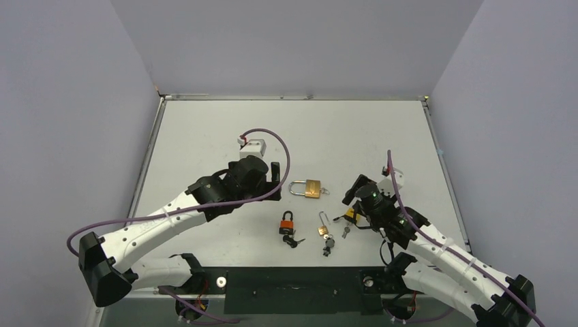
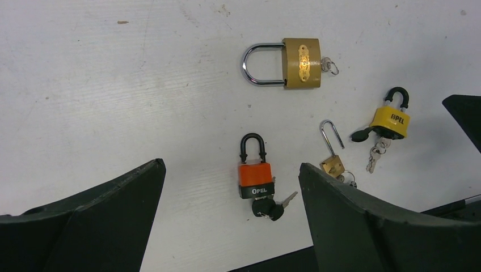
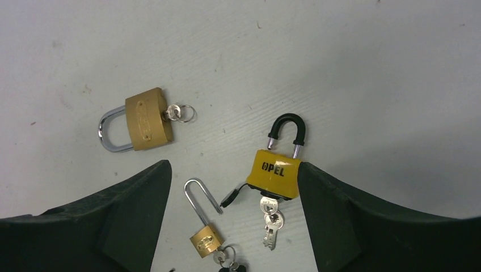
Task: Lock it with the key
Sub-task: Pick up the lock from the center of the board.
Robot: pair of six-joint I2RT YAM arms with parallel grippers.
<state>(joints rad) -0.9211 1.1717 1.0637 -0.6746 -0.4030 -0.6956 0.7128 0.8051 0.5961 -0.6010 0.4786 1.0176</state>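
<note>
Several padlocks lie on the white table (image 1: 225, 129). A large brass padlock (image 1: 312, 188) has a key in it. An orange padlock (image 2: 255, 177) with black-headed keys lies between my left gripper's open fingers, below them. A small brass padlock (image 3: 205, 239) has its long shackle swung open. A yellow padlock (image 3: 275, 173) with hanging keys (image 3: 271, 221) lies below my right gripper's open fingers (image 3: 340, 215). My left gripper (image 2: 231, 165) is open and empty. My right gripper (image 3: 233, 164) is open, above the yellow and small brass padlocks.
Grey walls stand close round the table on three sides. Purple cables loop from both arms. A black mounting plate (image 1: 293, 289) lies at the near edge between the arm bases.
</note>
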